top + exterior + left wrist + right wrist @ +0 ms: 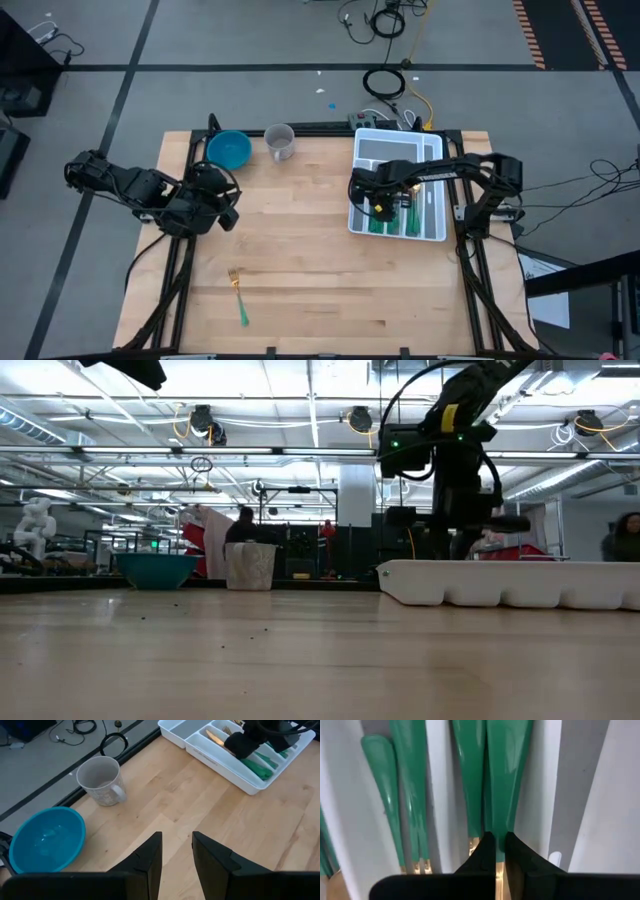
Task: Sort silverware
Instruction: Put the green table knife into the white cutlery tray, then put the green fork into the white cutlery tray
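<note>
A: Over the white tray [434, 232] at the table's right side, the right gripper [496, 851] is down in one of the long slots, its fingers pinched together on the neck of a green-handled piece [506, 765] — right where the handle meets the gold head.

B: And the left gripper [176, 851]?

A: Waiting above bare wood at the left, near the blue bowl [229, 150], fingers partly apart and nothing between them.

B: Where is the rest of the silverware?

A: Most of it lies in the tray's slots, handles side by side. One fork [238, 293] is alone on the table toward the front left, well apart from the tray.

B: How would that fork handle?

A: My guess — light, stiff and slick. The handle is glossy and slim, so a grip could skid or let it swivel. I'd take it across the handle near the middle, pressing from above, since it lies flat on the wood.

B: Anything in the other containers?

A: The bowl looks empty. The cup [281, 142] beside it shows nothing inside either. The tray's wide back section has no cutlery that I can see.
</note>
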